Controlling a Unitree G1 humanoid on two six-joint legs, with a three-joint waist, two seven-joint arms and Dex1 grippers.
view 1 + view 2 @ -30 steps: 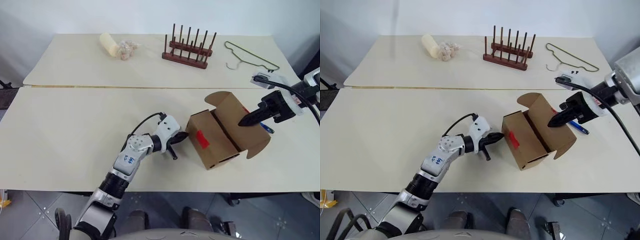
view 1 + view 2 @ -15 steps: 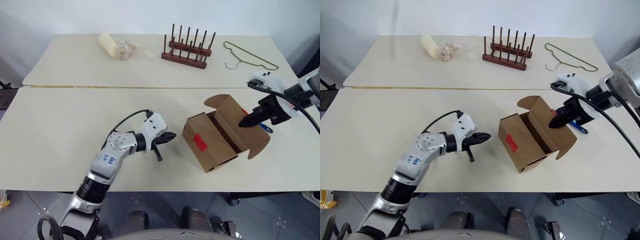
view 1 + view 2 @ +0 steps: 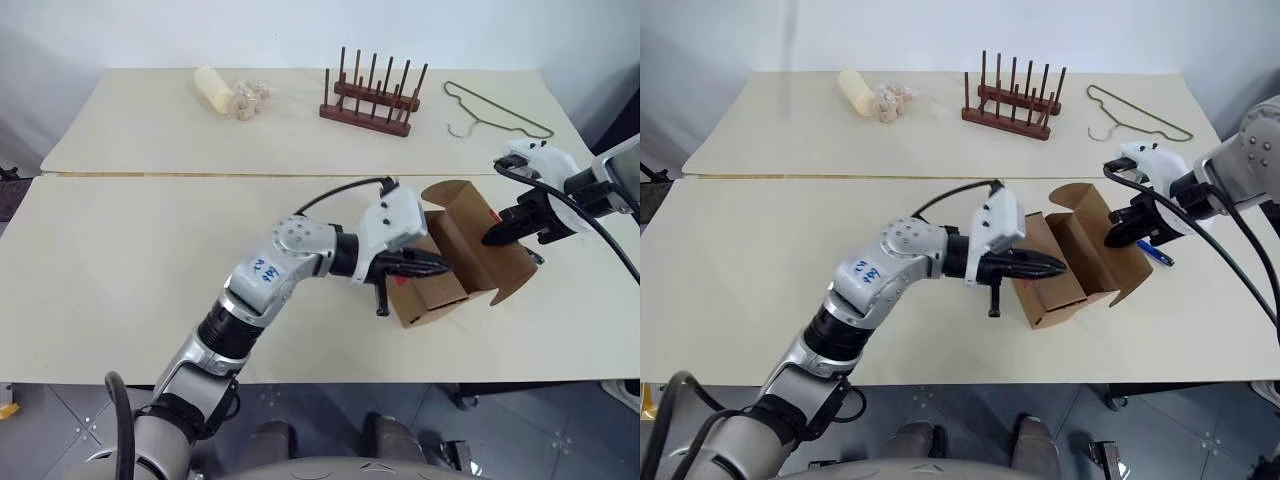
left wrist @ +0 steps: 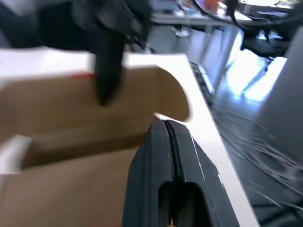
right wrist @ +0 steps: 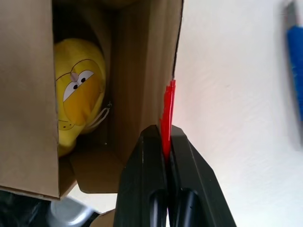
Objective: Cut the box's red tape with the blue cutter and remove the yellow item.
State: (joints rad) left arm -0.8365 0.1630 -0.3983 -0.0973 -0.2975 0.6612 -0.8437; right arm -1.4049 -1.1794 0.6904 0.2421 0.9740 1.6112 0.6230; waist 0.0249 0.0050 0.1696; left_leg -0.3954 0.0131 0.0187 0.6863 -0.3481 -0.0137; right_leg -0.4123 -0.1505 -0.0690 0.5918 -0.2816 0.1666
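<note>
Left gripper (image 3: 425,266), fingers together, crosses the open box (image 3: 455,262). Right gripper (image 5: 163,142) pinches its red-taped (image 5: 166,111) flap; one yellow toy (image 5: 78,90) inside. Blue cutter (image 3: 1155,252) lies beside (peg rack (image 3: 371,95), hanger (image 3: 490,110) behind).

Both head eyes look forward and down from above, taking in two tables, both arms and the box (image 3: 455,262). Each wrist camera sits close behind its closed jaws: the left gripper (image 4: 163,130) faces the box's open flap, the right gripper (image 5: 162,137) its interior. All views share the box.
</note>
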